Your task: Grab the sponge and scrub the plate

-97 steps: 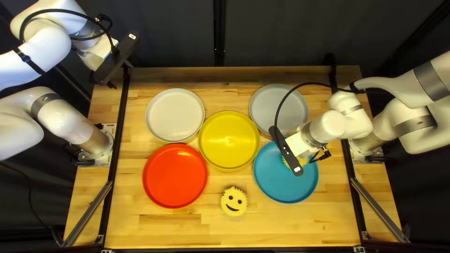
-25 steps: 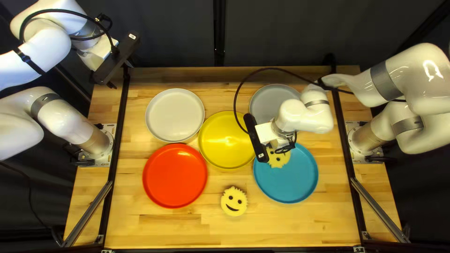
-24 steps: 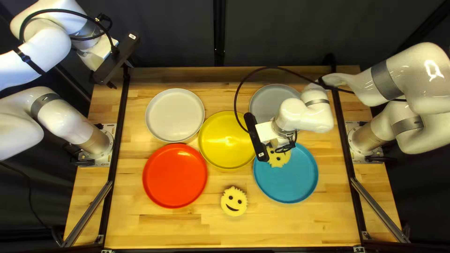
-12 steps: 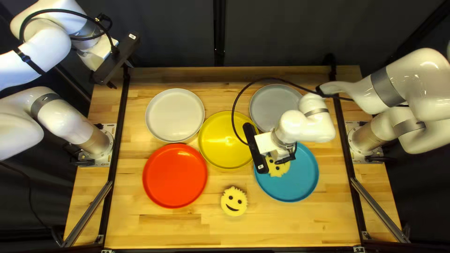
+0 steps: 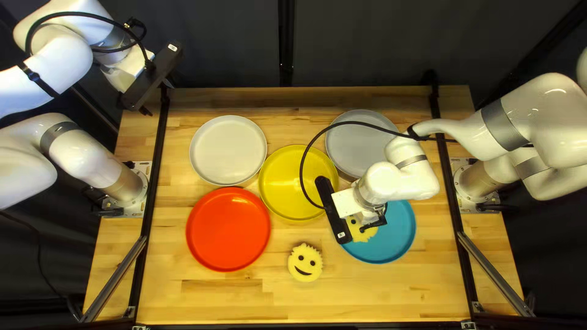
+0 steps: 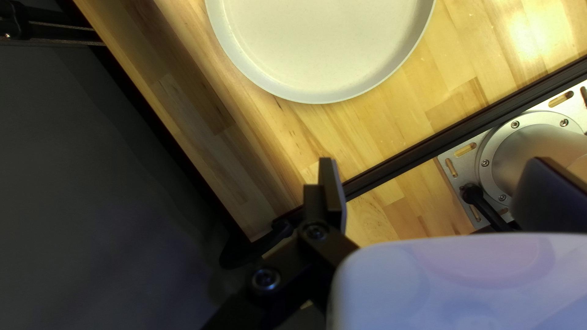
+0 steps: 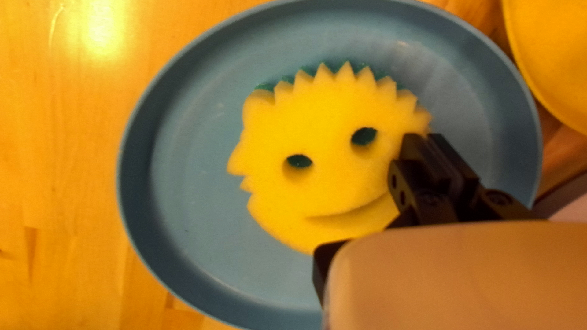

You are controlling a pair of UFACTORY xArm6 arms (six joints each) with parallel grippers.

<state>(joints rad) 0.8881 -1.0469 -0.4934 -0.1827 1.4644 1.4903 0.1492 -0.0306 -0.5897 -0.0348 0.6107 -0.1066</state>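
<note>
Top left view: wooden table (image 5: 214, 299) bearing five round plates: red (image 5: 228, 229), white (image 5: 228, 150) and grey (image 5: 361, 140) ones, a yellow one (image 5: 293, 183), and a blue plate (image 5: 400, 223) with a raised rim. Left gripper (image 5: 151, 76) is raised near the table's far left corner; it is open and empty. Right gripper (image 5: 335, 211), above the blue plate, is clamped on a yellow foam sponge (image 7: 330, 153), smiling-faced, jagged-edged, green beneath, located inside that plate's rim. Second smiling sponge (image 5: 305, 263) lies on bare wood between the red and blue plates, nearer the front edge.
</note>
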